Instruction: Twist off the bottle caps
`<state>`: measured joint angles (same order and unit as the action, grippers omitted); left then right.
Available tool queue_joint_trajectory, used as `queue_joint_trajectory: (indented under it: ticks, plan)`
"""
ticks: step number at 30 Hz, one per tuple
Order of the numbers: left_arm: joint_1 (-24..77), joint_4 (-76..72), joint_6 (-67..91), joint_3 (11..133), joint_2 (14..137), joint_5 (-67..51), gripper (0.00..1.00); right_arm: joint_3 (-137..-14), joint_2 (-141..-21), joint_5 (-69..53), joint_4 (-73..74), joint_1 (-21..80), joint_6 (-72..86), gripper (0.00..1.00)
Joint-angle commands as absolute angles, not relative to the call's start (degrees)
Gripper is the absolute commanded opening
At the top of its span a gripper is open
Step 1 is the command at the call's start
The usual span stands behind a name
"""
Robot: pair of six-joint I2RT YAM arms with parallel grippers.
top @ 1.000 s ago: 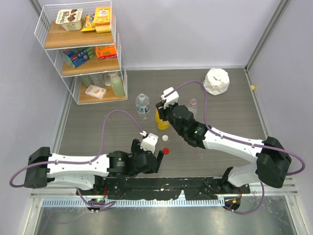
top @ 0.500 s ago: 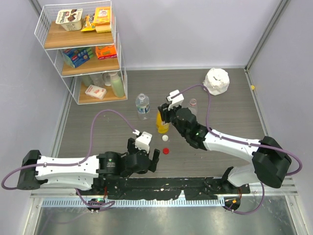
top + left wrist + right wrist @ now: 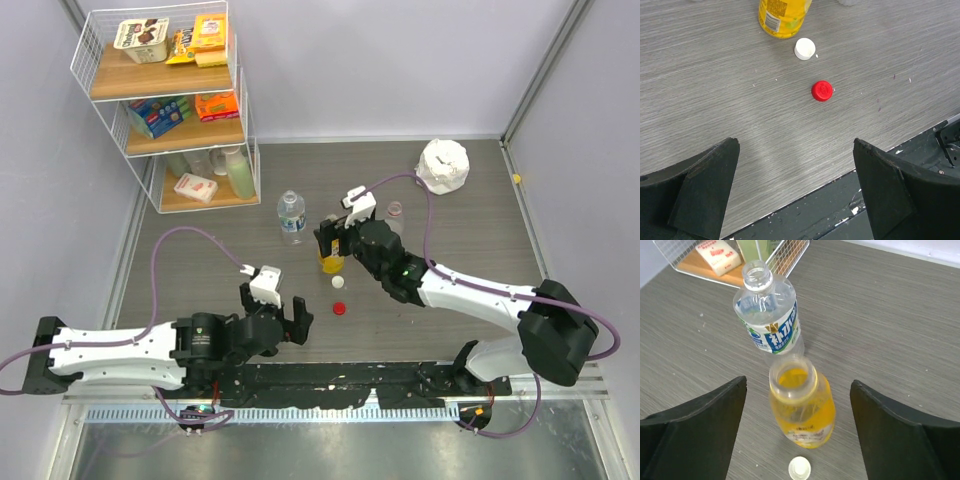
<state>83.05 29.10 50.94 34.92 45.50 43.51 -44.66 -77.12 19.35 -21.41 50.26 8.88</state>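
A grey wood-grain table point(image 3: 480, 230) is being enclosed by pale walls point(image 3: 400, 60). A wire shelf point(image 3: 140, 86) is being kept in the far-left corner, stocked with what may be snack boxes point(image 3: 205, 30).

We count, from the yellow-orange bottle point(image 3: 331, 262): white cap point(image 3: 338, 282) just below it in view, red cap point(image 3: 339, 307) lower, blue-labelled bottle point(image 3: 291, 214) up-left, right gripper point(image 3: 331, 238) over its top, white bundle point(image 3: 443, 165) well up-right.
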Motion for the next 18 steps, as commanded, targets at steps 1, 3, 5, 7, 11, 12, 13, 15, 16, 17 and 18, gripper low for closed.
queue_joint_trajectory:
  ticks: [1,3,5,7,11,12,13,15,16,17,18]
  plan:
    - [83.23,30.05,54.05,34.1,44.03,46.93,1.0,-47.9,-73.31,18.11,-19.95,50.45,10.28,0.96]
    - [83.23,31.55,55.36,34.28,43.86,47.37,1.0,-47.81,-72.17,17.76,-20.04,50.36,10.63,1.0]
    - [83.23,32.25,56.68,34.1,43.77,47.99,1.0,-47.99,-71.11,16.79,-19.78,50.36,10.98,1.0]
    - [83.23,32.43,57.3,34.01,43.77,48.25,1.0,-48.43,-70.05,16.09,-19.16,50.36,11.42,1.0]
    - [83.23,33.04,58.09,34.01,43.94,49.3,1.0,-49.22,-67.86,16.0,-17.06,50.36,12.39,1.0]
    - [83.23,33.31,58.44,34.27,44.21,49.57,1.0,-49.48,-67.42,16.08,-16.62,50.36,12.83,1.0]
    - [83.32,33.66,58.71,34.36,44.47,49.83,1.0,-49.83,-66.54,16.17,-15.31,50.45,13.09,1.0]
    - [83.23,33.66,58.8,34.36,45.17,50.19,1.0,-50.27,-65.4,16.7,-13.11,50.27,13.97,1.0]
    - [83.32,33.66,58.71,34.45,45.78,50.19,1.0,-50.45,-64.96,16.7,-12.4,50.19,14.67,1.0]
    - [83.15,33.4,57.84,34.54,46.23,49.84,1.0,-50.88,-64.26,16.44,-10.74,50.01,14.85,1.0]
    - [83.06,33.14,57.22,34.89,46.84,49.4,1.0,-51.06,-63.81,15.48,-9.85,49.4,15.38,1.0]
